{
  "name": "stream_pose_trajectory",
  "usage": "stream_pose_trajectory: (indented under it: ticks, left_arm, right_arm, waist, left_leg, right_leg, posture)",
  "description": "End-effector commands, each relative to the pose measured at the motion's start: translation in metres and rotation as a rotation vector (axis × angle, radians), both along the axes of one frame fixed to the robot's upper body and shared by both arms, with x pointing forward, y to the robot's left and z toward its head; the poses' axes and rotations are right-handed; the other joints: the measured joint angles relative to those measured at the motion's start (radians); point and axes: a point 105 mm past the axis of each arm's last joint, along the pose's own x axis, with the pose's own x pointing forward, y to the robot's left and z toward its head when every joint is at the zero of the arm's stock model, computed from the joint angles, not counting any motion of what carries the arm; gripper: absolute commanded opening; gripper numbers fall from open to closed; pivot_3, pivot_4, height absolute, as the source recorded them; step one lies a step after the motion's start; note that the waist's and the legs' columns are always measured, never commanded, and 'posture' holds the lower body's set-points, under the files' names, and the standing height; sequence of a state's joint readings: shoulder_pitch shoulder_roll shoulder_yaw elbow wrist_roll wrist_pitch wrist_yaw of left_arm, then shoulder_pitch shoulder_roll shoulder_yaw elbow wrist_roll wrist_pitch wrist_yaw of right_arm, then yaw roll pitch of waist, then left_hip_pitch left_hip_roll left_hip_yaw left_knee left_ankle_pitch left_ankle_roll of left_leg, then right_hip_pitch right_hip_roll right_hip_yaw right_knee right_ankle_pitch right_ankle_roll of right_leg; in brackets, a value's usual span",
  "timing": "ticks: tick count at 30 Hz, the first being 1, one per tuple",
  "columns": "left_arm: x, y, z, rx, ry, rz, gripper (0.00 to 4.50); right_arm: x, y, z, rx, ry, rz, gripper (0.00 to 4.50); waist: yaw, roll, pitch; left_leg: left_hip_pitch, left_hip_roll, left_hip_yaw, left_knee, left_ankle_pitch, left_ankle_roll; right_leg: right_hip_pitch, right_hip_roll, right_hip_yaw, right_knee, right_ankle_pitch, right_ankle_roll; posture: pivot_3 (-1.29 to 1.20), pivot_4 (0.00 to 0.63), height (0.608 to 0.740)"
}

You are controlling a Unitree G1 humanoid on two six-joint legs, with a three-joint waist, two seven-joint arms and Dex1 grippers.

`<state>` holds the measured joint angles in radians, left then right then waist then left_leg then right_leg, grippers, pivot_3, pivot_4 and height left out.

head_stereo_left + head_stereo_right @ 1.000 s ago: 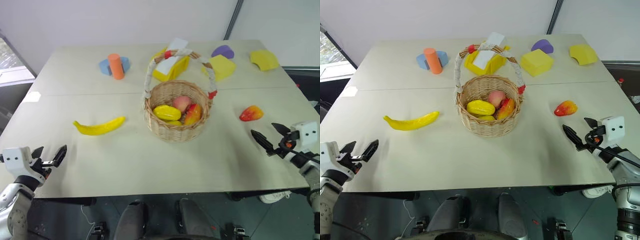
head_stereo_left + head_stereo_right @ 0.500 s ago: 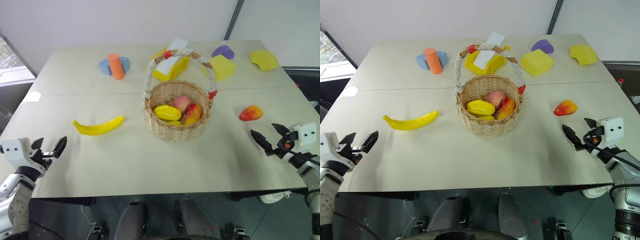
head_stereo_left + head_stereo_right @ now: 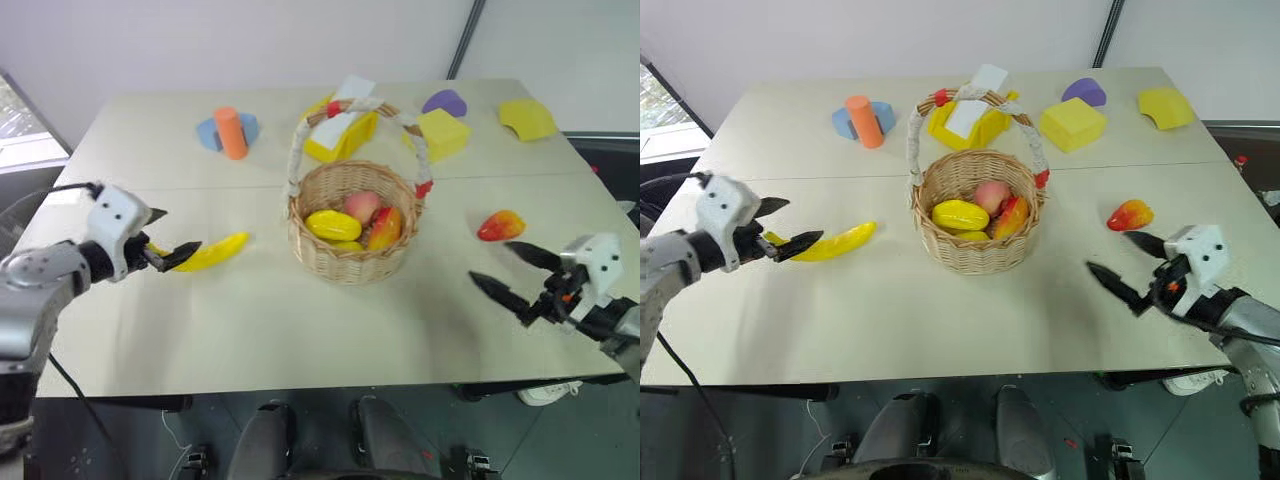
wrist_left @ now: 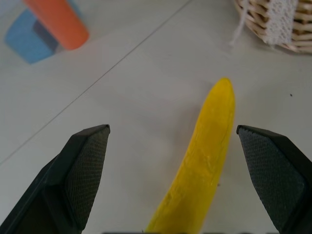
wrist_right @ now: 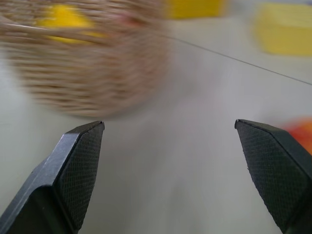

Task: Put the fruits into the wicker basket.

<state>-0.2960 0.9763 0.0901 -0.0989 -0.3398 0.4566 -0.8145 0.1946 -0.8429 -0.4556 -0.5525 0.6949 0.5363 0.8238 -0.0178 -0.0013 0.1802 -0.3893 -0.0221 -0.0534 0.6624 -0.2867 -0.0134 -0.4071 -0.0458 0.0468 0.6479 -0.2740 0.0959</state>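
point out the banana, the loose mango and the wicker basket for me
banana (image 4: 204,161): left wrist view, middle of its yellow body.
mango (image 3: 502,226): left eye view, centre of the red-orange fruit lying on the table.
wicker basket (image 3: 350,262): left eye view, front woven wall below the rim.

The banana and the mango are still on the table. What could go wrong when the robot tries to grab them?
The banana lies lengthwise between the open left gripper, so a squeeze might make it slip. The mango sits near the table edge; the open right gripper might nudge it off.
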Motion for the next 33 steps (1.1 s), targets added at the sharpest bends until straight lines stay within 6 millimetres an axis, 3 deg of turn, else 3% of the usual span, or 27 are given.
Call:
stream_pose_trajectory:
  ticks: [1, 6, 11, 16, 19, 24, 25, 28, 33]
  left_arm:
    - [0.004, -0.006, -0.007, 0.138, 0.029, -0.094, 4.50]
    - [0.007, -0.011, -0.029, 0.288, 0.106, -0.194, 4.50]
    - [0.013, -0.008, -0.041, 0.342, 0.141, -0.202, 4.50]
    - [0.017, -0.011, -0.045, 0.317, 0.132, -0.201, 4.50]
    - [0.017, -0.011, -0.049, 0.302, 0.127, -0.199, 3.65]
    - [0.021, -0.001, -0.049, 0.309, 0.081, -0.142, 1.17]
    - [0.022, 0.001, -0.047, 0.317, 0.068, -0.134, 0.97]
    - [0.024, 0.004, -0.034, 0.290, 0.008, -0.108, 0.92]
    - [0.011, -0.010, 0.026, -0.021, -0.143, -0.123, 0.92]
  right_arm:
    - [-0.015, 0.044, 0.013, 0.032, -0.007, 0.186, 4.48]
    - [-0.018, 0.079, 0.018, 0.054, -0.033, 0.306, 4.48]
    - [-0.017, 0.090, 0.015, 0.076, -0.037, 0.339, 4.48]
    - [-0.016, 0.088, 0.009, 0.080, -0.036, 0.337, 4.48]
    - [-0.014, 0.085, 0.006, 0.082, -0.046, 0.337, 4.50]
    - [-0.012, 0.084, 0.002, 0.082, -0.062, 0.340, 4.50]
    - [-0.013, 0.084, 0.002, 0.082, -0.065, 0.342, 4.50]
    - [-0.013, 0.085, 0.003, 0.079, -0.077, 0.342, 4.50]
    - [-0.012, 0.083, 0.008, 0.066, -0.099, 0.331, 4.50]
  waist:
    - [-0.001, 0.000, 0.000]
    - [0.005, -0.002, 0.001]
    - [0.008, -0.004, 0.002]
    - [0.007, -0.004, 0.002]
    - [0.006, -0.004, 0.002]
    - [0.004, -0.004, 0.002]
    - [0.004, -0.004, 0.002]
    - [0.004, -0.004, 0.002]
    - [0.005, -0.005, 0.002]
  left_leg:
    - [0.000, 0.000, 0.000, 0.000, 0.000, 0.000]
    - [-0.001, 0.000, 0.000, 0.001, 0.000, 0.000]
    - [-0.002, -0.001, -0.001, 0.001, 0.000, 0.000]
    - [-0.002, -0.001, -0.001, 0.001, 0.000, 0.000]
    - [-0.002, -0.001, -0.001, 0.002, 0.000, 0.000]
    - [-0.002, -0.001, -0.001, 0.002, 0.000, 0.000]
    - [-0.001, -0.001, -0.001, 0.002, 0.000, 0.000]
    - [-0.001, -0.001, -0.001, 0.002, 0.000, 0.000]
    - [-0.002, 0.000, -0.001, 0.002, 0.000, 0.000]
  right_leg:
    - [0.000, 0.000, 0.000, 0.000, 0.000, 0.000]
    - [0.000, 0.000, 0.000, 0.000, 0.000, 0.000]
    - [-0.001, 0.000, -0.001, 0.000, 0.000, 0.000]
    - [-0.001, 0.000, -0.001, 0.000, 0.000, 0.000]
    - [-0.001, 0.000, -0.001, 0.001, 0.000, 0.000]
    - [-0.001, 0.000, -0.001, 0.001, 0.000, 0.000]
    - [-0.001, 0.000, -0.001, 0.001, 0.000, 0.000]
    - [-0.001, 0.000, -0.001, 0.002, 0.000, 0.000]
    - [-0.001, -0.001, -0.001, 0.001, 0.000, 0.000]
  posture:
    - [0.00, 0.150, 0.740]
    - [0.00, 0.150, 0.740]
    - [0.00, 0.150, 0.740]
    - [0.00, 0.150, 0.740]
    - [0.00, 0.150, 0.740]
    - [0.00, 0.150, 0.740]
    - [0.00, 0.150, 0.740]
    - [0.00, 0.150, 0.740]
    - [0.00, 0.150, 0.740]
